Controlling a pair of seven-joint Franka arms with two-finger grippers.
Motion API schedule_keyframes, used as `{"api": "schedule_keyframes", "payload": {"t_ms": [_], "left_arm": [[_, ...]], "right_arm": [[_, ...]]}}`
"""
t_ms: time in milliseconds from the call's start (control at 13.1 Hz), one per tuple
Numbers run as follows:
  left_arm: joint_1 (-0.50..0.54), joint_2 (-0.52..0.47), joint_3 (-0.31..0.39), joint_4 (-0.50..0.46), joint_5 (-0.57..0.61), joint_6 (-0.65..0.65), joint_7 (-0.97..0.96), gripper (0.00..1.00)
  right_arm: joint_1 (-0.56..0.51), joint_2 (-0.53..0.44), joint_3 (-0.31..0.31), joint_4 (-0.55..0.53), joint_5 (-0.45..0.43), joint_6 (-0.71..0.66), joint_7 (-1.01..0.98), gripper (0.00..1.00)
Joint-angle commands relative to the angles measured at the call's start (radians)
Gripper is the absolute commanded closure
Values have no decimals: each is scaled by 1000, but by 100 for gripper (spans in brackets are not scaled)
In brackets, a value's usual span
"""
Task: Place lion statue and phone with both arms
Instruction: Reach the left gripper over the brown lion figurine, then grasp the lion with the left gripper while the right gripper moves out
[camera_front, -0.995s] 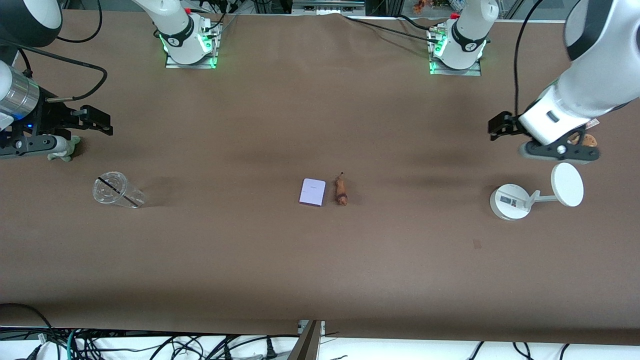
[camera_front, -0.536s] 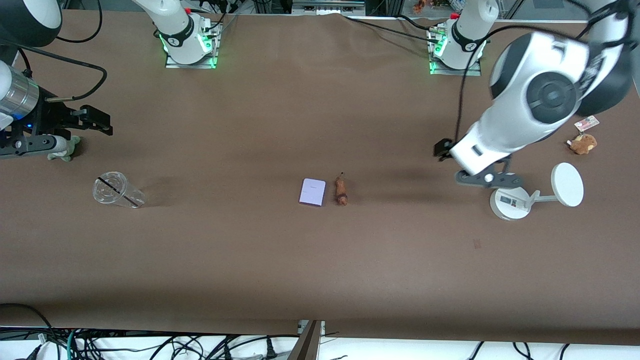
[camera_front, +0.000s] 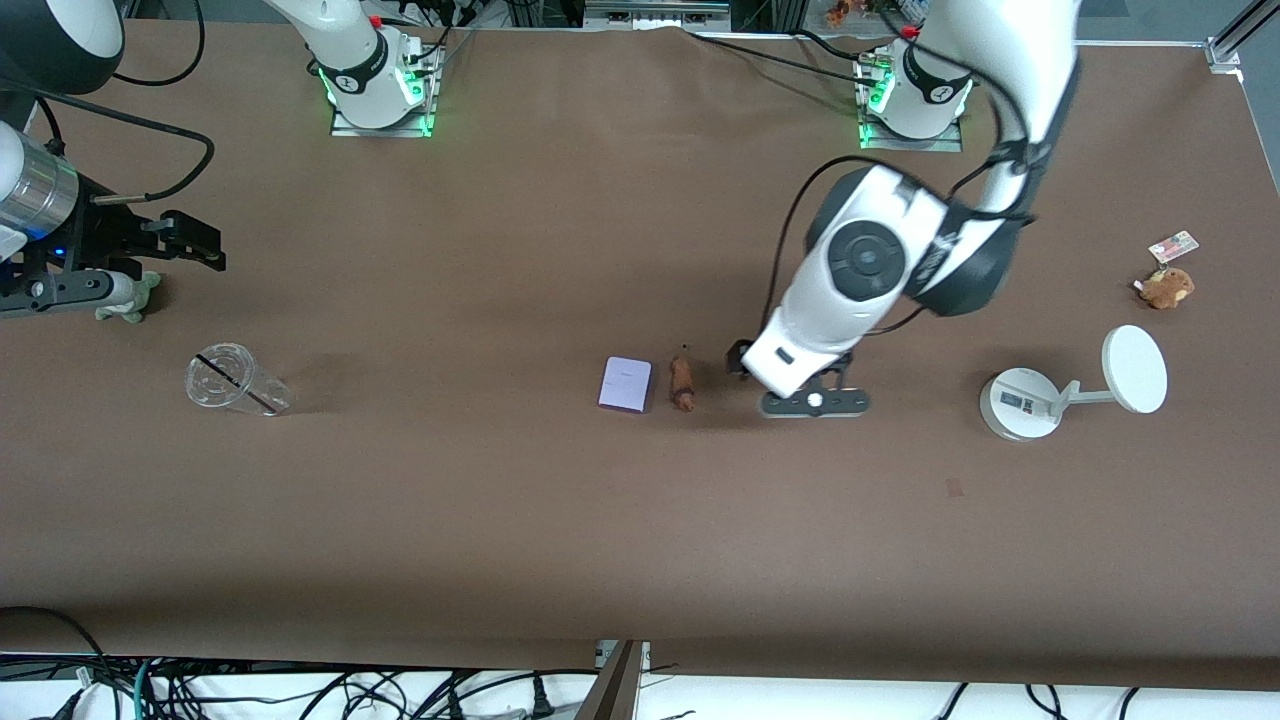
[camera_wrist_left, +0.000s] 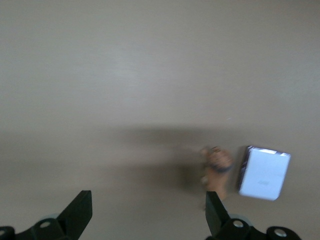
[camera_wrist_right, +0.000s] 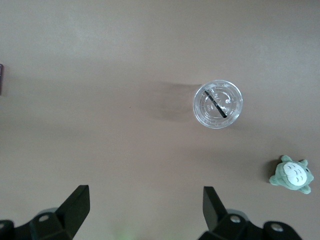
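Note:
The lavender phone (camera_front: 625, 384) lies flat at the middle of the table. The small reddish-brown lion statue (camera_front: 683, 384) lies beside it, toward the left arm's end. My left gripper (camera_front: 742, 360) is open and empty over bare table just beside the lion, on the side toward the left arm's end. In the left wrist view my left gripper (camera_wrist_left: 147, 212) stands open, with the lion (camera_wrist_left: 217, 165) by one fingertip and the phone (camera_wrist_left: 263, 173) past it. My right gripper (camera_front: 197, 243) waits open and empty at the right arm's end; its wrist view shows the open right gripper (camera_wrist_right: 145, 207).
A clear plastic cup (camera_front: 232, 381) and a green plush (camera_front: 126, 298) sit at the right arm's end; both show in the right wrist view, cup (camera_wrist_right: 218, 104) and plush (camera_wrist_right: 291, 175). A white round-based stand (camera_front: 1022, 402), a brown plush (camera_front: 1165, 288) and its tag (camera_front: 1172, 245) are at the left arm's end.
My left arm has swung from over the brown plush and stand toward the middle and now hangs beside the lion. The right arm, phone and lion have not moved.

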Motion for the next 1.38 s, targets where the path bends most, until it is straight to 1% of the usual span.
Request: {"api": "schedule_keyframes", "payload": {"t_ms": [0, 153, 306, 383, 536, 689, 765, 842, 918, 995, 1148, 1224, 1301], "left_arm": [[-78, 80, 13, 43, 10, 95, -100, 0], [-117, 137, 16, 42, 12, 143, -108, 0], [-132, 179, 17, 32, 13, 209, -110, 0], [-138, 191, 20, 31, 13, 217, -110, 0], [-149, 215, 20, 37, 53, 219, -110, 0], [-152, 235, 20, 37, 126, 223, -108, 0], [-152, 246, 22, 37, 137, 251, -108, 0], [-152, 251, 20, 37, 138, 267, -108, 7], [-151, 251, 20, 37, 139, 268, -94, 35], [-151, 251, 20, 34, 139, 268, -94, 65], [-154, 249, 20, 34, 141, 268, -94, 88], [-154, 246, 22, 34, 141, 265, -94, 98], [-152, 243, 22, 34, 141, 260, -96, 100]], "right_arm": [[3, 9, 2, 25, -1, -20, 8, 0], [19, 9, 2, 25, -3, -17, 9, 0], [17, 9, 2, 25, -1, -17, 8, 0], [17, 9, 1, 25, -1, -15, 8, 0], [20, 9, 2, 25, -1, -15, 9, 0], [19, 9, 2, 25, -3, -15, 8, 0], [19, 9, 2, 25, -1, -15, 8, 0], [20, 9, 2, 25, -1, -14, 8, 0], [22, 9, 2, 25, -1, -12, 9, 0], [29, 9, 2, 25, -1, -12, 9, 0], [42, 21, 2, 27, 8, -11, 23, 1], [54, 22, 4, 31, 22, -11, 64, 1], [71, 24, 4, 34, 22, -9, 105, 1]]}}
